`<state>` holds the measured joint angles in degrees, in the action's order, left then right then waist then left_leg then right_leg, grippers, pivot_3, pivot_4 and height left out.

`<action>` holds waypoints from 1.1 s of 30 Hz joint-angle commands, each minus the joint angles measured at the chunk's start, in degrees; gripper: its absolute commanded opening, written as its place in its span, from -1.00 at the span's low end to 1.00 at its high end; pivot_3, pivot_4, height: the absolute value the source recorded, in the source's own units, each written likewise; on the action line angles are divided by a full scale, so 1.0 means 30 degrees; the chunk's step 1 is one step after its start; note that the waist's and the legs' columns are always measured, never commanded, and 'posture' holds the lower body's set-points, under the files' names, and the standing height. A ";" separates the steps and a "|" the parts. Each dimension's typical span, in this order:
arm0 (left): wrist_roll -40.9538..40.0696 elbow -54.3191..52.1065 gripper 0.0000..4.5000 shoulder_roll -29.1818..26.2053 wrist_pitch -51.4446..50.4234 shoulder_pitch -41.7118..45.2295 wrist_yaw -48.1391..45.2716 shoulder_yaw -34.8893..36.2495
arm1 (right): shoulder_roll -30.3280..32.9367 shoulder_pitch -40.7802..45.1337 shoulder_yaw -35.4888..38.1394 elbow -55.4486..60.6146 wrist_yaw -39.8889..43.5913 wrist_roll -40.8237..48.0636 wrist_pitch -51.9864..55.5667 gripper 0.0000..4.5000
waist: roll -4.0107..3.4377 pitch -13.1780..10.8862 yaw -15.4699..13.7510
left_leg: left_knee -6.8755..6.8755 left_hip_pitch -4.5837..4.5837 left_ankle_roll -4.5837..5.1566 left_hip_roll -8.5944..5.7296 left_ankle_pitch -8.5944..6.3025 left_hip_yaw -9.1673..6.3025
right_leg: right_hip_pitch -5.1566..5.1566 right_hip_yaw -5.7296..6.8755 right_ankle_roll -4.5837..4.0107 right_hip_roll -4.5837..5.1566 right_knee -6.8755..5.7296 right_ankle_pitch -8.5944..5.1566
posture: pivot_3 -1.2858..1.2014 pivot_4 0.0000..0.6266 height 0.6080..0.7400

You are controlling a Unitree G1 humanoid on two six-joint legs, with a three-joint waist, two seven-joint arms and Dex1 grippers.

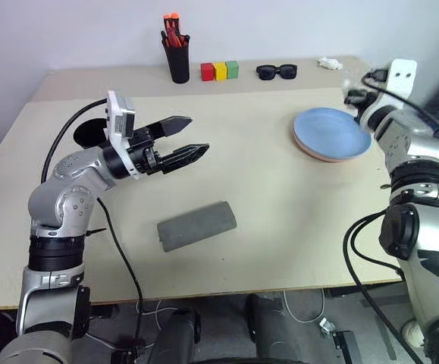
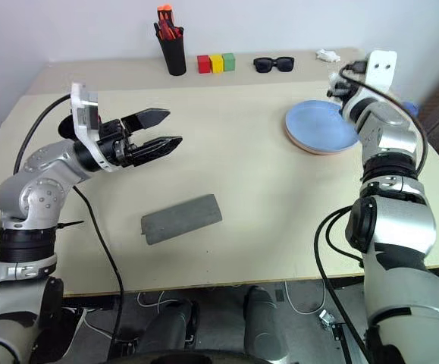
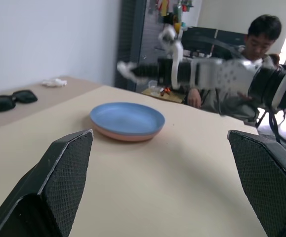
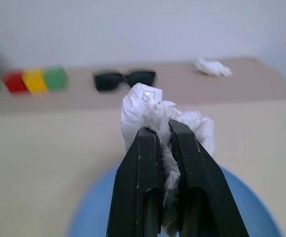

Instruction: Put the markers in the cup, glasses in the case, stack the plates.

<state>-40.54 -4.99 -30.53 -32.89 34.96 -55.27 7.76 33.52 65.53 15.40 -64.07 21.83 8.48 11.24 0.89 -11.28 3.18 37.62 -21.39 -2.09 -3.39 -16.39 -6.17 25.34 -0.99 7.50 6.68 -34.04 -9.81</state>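
Behind the plates (image 1: 331, 135), sunglasses (image 1: 277, 71), perhaps crumpled tissue (image 1: 330, 64).

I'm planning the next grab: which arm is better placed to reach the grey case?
Probably left: the left gripper is open and empty, nearer the grey case. The right gripper is shut on a crumpled tissue, by the blue plate.
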 commanded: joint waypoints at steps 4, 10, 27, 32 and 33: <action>-0.0147 0.0088 1.00 -0.0433 0.0328 -0.0108 -0.0746 0.0381 | -0.0696 -0.0425 -0.0854 -0.0429 0.0024 -0.0759 -0.1184 -0.11 | -0.0006 -0.0003 0.0209 | -0.0001 -0.0007 -0.0002 -0.0004 0.0001 0.0010 | 0.0009 -0.0016 0.0002 0.0003 0.0003 0.0001 | 0.03 -0.52 1.00; -0.0091 0.0303 1.00 -0.1025 0.0422 -0.0672 -0.1163 0.0680 | -0.0051 -0.0567 -0.1924 -0.0342 -0.0530 -0.1991 -0.2044 0.99 | -0.0005 -0.0003 0.0203 | -0.0003 -0.0006 -0.0003 -0.0008 0.0001 0.0008 | 0.0009 -0.0017 0.0003 0.0005 0.0004 0.0001 | 0.03 -0.52 1.00; -0.2075 -0.2158 1.00 -0.3546 -0.0870 -0.5015 -0.2556 0.2634 | 0.0947 -1.1109 -0.3493 2.1994 1.1934 0.5411 0.3707 0.99 | -0.0001 0.0004 -0.0380 | -0.0038 -0.0015 -0.0004 -0.0006 0.0000 -0.0017 | 0.0021 -0.0003 0.0008 0.0015 0.0006 0.0000 | 0.03 -0.52 1.00; -0.2937 -0.3484 1.00 -0.4230 -0.1295 -0.7585 -0.2874 0.3729 | 0.2189 -1.4121 -0.2543 2.6436 1.3777 0.8856 0.5973 0.99 | -0.0011 -0.0003 -0.0370 | 0.0017 0.0009 -0.0001 0.0007 -0.0003 -0.0005 | -0.0008 -0.0008 0.0003 0.0010 -0.0006 -0.0006 | 0.03 -0.52 1.00; -0.3002 -0.3629 1.00 -0.4272 -0.1225 -0.7838 -0.2814 0.3913 | 0.2912 -1.4474 -0.2498 2.6862 1.4113 0.9415 0.7105 0.99 | -0.0011 -0.0003 -0.0374 | 0.0019 0.0011 -0.0001 0.0019 -0.0003 -0.0007 | -0.0006 -0.0006 0.0002 0.0001 -0.0011 -0.0007 | 0.03 -0.52 1.00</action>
<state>-48.19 -14.08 -42.28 -37.15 11.62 -63.54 16.25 39.78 21.88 5.28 12.16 62.23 32.55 28.75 0.86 -11.29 2.06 37.70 -21.35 -2.09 -3.33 -16.40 -6.19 25.32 -1.00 7.50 6.67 -34.10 -9.83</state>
